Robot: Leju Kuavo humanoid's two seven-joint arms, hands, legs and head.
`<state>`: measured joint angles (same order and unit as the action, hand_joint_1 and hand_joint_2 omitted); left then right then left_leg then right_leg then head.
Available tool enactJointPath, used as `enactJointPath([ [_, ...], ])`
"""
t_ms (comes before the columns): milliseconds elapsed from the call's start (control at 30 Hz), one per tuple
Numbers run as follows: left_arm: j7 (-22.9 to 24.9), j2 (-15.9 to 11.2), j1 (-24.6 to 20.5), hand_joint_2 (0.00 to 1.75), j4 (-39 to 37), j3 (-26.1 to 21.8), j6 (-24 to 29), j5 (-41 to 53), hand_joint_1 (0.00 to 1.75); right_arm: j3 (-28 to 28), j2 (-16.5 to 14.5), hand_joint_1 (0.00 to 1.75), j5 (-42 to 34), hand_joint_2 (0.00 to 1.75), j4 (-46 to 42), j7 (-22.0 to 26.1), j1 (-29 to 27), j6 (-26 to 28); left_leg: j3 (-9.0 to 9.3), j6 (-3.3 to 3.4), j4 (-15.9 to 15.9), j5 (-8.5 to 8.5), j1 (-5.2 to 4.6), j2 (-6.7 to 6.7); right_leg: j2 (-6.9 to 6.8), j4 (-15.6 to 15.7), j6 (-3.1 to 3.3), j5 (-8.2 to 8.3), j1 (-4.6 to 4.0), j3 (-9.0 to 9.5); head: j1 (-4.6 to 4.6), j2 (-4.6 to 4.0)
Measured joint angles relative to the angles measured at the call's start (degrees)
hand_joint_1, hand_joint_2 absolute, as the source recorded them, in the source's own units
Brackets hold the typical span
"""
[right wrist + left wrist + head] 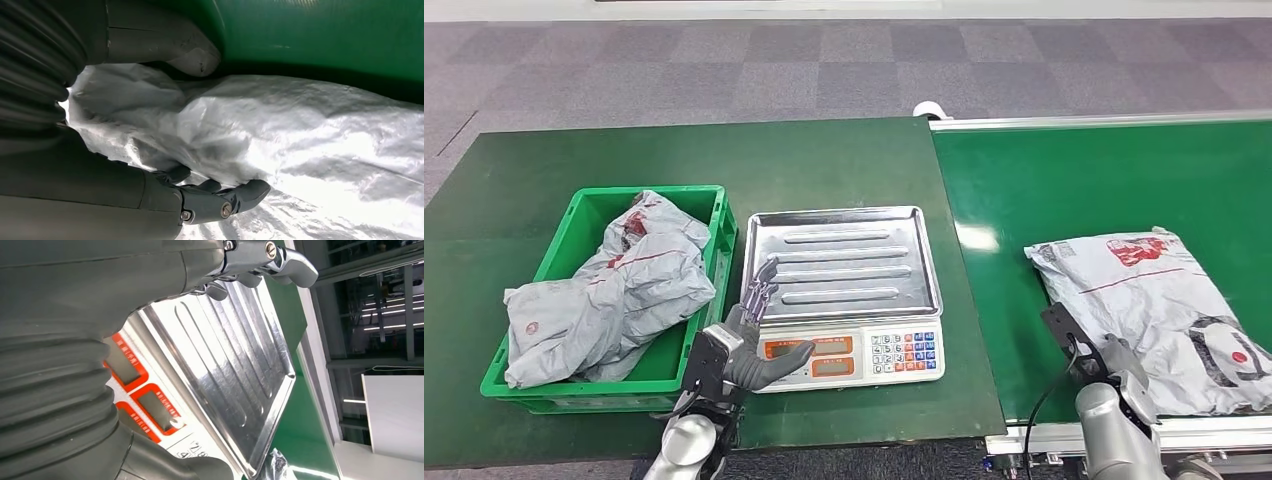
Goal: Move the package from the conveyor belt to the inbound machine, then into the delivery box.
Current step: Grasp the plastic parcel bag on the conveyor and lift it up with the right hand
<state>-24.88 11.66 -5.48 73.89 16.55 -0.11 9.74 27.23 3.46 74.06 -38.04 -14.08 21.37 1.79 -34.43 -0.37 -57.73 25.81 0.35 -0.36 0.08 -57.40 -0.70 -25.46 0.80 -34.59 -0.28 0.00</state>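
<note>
A grey plastic package (1159, 310) with red print lies flat on the green conveyor belt (1084, 180) at the right. My right hand (1104, 365) is at its near left corner. In the right wrist view the thumb (190, 52) sits at the edge of the package (300, 140) by the belt, and the fingers (235, 197) lie on its crumpled top, close together. My left hand (749, 345) hovers with fingers stretched out at the near left corner of the scale's steel tray (849, 260), holding nothing. The tray (235, 355) is bare.
The scale's display and keypad (854, 355) face me. A green crate (649, 192) with grey bags (624, 290) piled in it stands left of the scale on the dark green table. A metal rail (1104, 120) runs along the belt's far edge.
</note>
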Motion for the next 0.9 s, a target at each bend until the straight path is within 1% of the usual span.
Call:
enactJointPath([
  [33,0.1,0.0,-0.3,1.75,-0.1,0.0,0.0,0.0,0.00,0.0,0.1,0.00,0.2,1.75,0.5,-0.2,0.4,-0.3,0.04,0.00,0.0,0.00,0.00,0.00,0.00,0.0,0.00,0.00,0.00,0.04,0.00,0.00],
  [167,0.4,0.3,-0.8,1.75,-0.3,0.0,-0.1,-0.1,0.00,0.0,0.3,1.75,0.6,1.75,1.9,-0.2,1.1,-1.1,0.19,0.02,0.0,0.02,0.00,0.01,0.00,0.0,-0.01,0.00,0.00,0.22,0.01,0.00],
  [533,0.5,0.5,-0.2,1.75,0.0,0.0,-0.1,0.0,0.00,0.0,0.3,1.75,-1.4,1.75,1.9,4.1,1.4,-2.1,0.33,0.03,0.0,0.02,0.00,0.04,0.04,0.1,-0.06,0.04,-0.03,0.34,0.00,0.00],
  [800,0.5,0.5,0.1,1.75,0.4,0.0,-0.2,0.0,0.00,-0.1,0.3,1.75,-2.5,1.75,1.9,5.2,1.5,-2.7,0.31,-0.02,0.0,0.05,0.04,0.04,0.04,0.0,0.00,0.00,-0.15,0.34,0.00,0.00],
  [867,0.5,0.5,0.2,1.75,0.5,0.0,-0.1,0.0,0.00,-0.1,0.2,1.75,-4.0,1.75,1.9,7.2,1.3,-2.7,0.29,-0.03,0.0,0.05,0.04,0.03,0.04,0.0,0.00,0.00,-0.15,0.33,0.01,0.00],
  [900,0.5,0.5,0.3,1.75,0.6,0.0,-0.1,0.0,0.00,-0.1,0.1,1.75,-5.5,1.75,1.9,9.2,1.2,-2.7,0.28,-0.03,0.0,0.05,0.05,0.03,0.04,0.0,0.01,0.00,-0.14,0.32,0.01,0.00],
])
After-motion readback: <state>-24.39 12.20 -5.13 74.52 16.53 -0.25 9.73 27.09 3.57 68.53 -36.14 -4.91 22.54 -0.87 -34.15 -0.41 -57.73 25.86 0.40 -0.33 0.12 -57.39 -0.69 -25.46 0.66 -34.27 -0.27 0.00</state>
